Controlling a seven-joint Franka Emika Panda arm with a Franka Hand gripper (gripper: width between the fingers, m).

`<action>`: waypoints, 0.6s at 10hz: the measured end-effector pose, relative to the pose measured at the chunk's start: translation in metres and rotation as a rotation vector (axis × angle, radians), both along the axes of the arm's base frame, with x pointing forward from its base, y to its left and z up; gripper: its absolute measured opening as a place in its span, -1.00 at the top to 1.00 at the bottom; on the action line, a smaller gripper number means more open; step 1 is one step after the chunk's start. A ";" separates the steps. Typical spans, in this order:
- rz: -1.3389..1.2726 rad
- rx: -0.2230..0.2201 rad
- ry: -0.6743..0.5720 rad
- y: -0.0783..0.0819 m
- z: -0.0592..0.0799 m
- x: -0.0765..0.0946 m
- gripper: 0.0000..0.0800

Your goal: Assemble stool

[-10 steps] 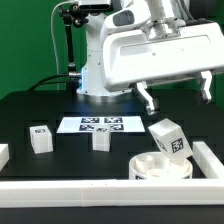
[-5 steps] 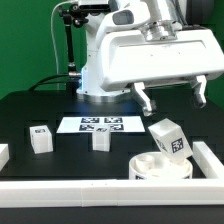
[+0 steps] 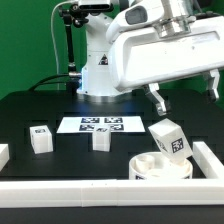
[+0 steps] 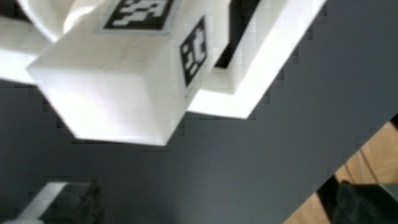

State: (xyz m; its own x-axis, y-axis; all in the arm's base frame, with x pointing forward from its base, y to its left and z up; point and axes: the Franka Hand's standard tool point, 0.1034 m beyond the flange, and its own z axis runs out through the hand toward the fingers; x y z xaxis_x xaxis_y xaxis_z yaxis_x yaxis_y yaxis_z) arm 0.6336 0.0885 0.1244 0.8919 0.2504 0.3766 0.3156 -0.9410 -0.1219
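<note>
The arm (image 3: 100,55) rises from its base at the back of the black table (image 3: 30,110) and reaches forward toward the exterior view's right. Its broad white hand is canted, so the underside slopes upward to the exterior view's right. The gripper (image 3: 189,100) hangs in the air above the front right part of the table, with its two fingers (image 3: 159,103) pointing down and set wide apart. Nothing is held between them and they touch nothing. Just below it the round white seat (image 3: 160,167) lies flat on the table, close to the white rail (image 3: 100,190) that runs along the front edge and up the right side. A tilted leg (image 3: 170,138) leans on the seat's back rim with its tagged faces turned up and forward. A second leg (image 3: 101,139) stands upright near the middle of the table, just in front of the marker board (image 3: 95,125). A third leg (image 3: 41,138) stands upright further toward the exterior view's left, well apart from the seat. In the wrist view the tilted leg (image 4: 116,85) fills much of the frame at close range, resting slantwise against another white part behind it. One finger (image 4: 63,203) shows only as a dark blur at the picture's edge, clear of the leg
</note>
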 end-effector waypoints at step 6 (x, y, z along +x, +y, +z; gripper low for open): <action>0.315 -0.121 0.081 0.003 0.011 0.007 -0.62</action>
State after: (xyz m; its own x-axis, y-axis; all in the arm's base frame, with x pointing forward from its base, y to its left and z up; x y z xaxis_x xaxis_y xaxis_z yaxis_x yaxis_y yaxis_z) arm 0.6405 0.0914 0.1358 0.7893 0.5570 0.2582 0.5871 -0.8079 -0.0519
